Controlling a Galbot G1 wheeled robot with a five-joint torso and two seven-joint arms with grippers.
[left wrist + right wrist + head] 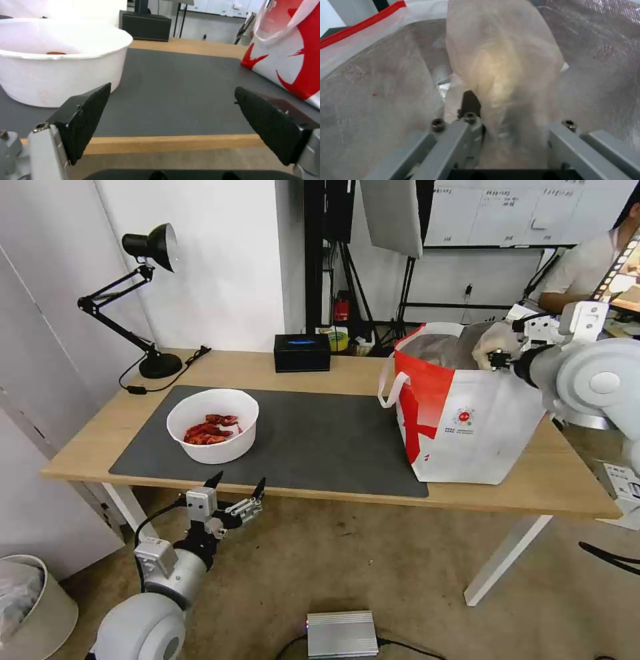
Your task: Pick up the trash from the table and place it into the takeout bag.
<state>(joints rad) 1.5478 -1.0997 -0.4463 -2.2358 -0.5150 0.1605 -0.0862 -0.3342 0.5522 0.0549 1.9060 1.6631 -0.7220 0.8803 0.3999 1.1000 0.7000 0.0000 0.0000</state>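
Observation:
A white round bowl [212,425] of red crayfish shells stands on the dark grey mat [333,440] at the left of the table [267,363]. My left gripper [237,488] hangs open just in front of the table's front edge, short of the bowl [56,60], its jaws wide apart [172,88]. At the right end stands the white-and-red takeout bag [467,427]. My right gripper [497,359] is over its open mouth, letting go of a small clear bag of beige stuff [495,340]. In the right wrist view that clear bag [503,62] is at my right gripper [500,105] inside the foil lining [370,87].
A black box [302,353] sits at the table's back edge. A black desk lamp [150,300] stands at the back left with its cord on the wood. On the floor are a bin [27,600] at the left and a silver box [342,633].

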